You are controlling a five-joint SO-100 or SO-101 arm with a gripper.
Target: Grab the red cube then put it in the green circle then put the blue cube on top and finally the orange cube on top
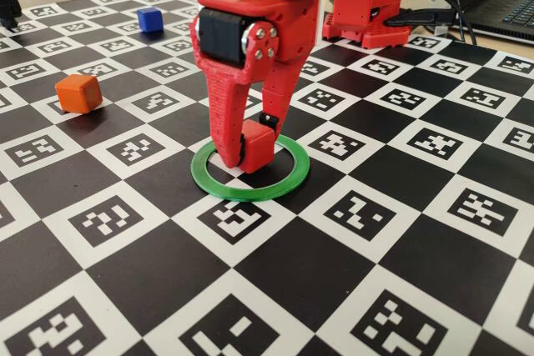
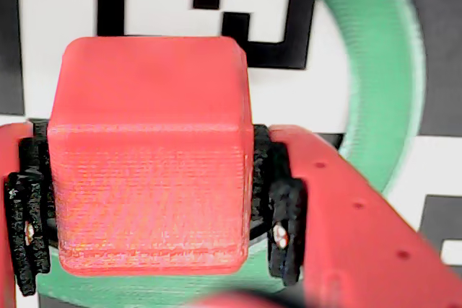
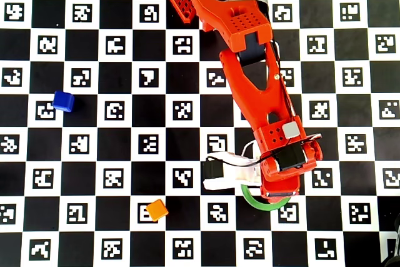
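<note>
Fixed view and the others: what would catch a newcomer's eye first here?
The red end effector stands out first, shut on the red cube inside the green circle near the middle of the checkered marker board. In the fixed view, the orange cube sits off to the left and the blue cube farther back, both untouched.

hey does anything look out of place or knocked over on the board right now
Nothing stands out. The gripper holds the red cube squarely, low inside the green circle. The orange cube and blue cube sit apart on the checkered board, undisturbed.
</note>
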